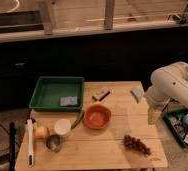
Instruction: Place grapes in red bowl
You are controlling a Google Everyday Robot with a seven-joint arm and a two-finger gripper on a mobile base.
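The grapes (pixel 137 144), a dark reddish-purple bunch, lie on the wooden table (pixel 112 150) near its front right corner. The red bowl (pixel 97 116) stands at the table's middle, left of and behind the grapes, and looks empty. My white arm comes in from the right. Its lower end with the gripper (pixel 153 116) hangs by the table's right edge, above and behind the grapes and apart from them. Nothing shows in the gripper.
A green tray (pixel 49 90) holding a grey-blue pad stands at the back left. A white cup (pixel 62 127), a yellowish fruit (pixel 41 132), a metal cup (pixel 53 143) and a white-handled tool (pixel 30 142) are front left. A small bar (pixel 101 94) and a grey object (pixel 136 94) lie at the back. A green bin (pixel 183 126) stands right of the table.
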